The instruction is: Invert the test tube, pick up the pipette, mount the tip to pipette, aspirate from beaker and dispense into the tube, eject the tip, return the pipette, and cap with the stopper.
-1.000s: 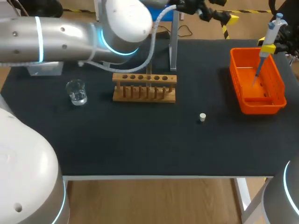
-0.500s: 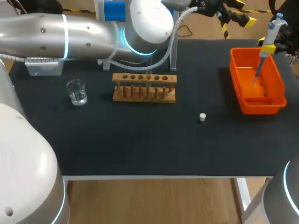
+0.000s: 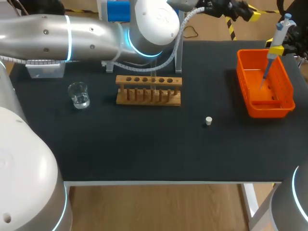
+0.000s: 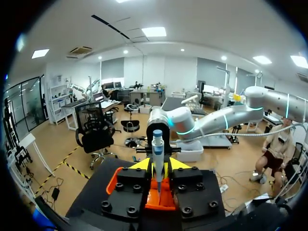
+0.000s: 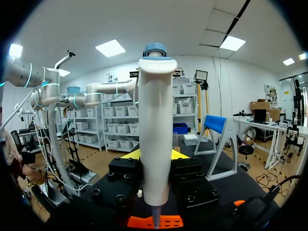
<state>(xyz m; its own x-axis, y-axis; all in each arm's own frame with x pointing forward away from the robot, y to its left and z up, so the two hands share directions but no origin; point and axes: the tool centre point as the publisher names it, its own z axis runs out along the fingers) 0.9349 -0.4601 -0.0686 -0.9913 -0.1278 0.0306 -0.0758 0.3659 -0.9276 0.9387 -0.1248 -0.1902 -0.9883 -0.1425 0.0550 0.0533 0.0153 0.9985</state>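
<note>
One pipette (image 3: 281,31), one beaker (image 3: 79,95), one stopper (image 3: 208,121) — pipette upright over the orange bin (image 3: 241,82), clamped by right gripper (image 5: 155,156); left gripper (image 4: 158,164) nearly shut.

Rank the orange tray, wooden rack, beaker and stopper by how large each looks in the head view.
Largest to smallest:
1. orange tray
2. wooden rack
3. beaker
4. stopper, clearly the smallest

Bright orange for the bin (image 3: 244,84) at upper right, white with a blue cap for the pipette (image 3: 279,33). Matte black for the table (image 3: 144,149), tan wood for the rack (image 3: 148,95), clear for the beaker (image 3: 79,95), white for the stopper (image 3: 208,121).
</note>
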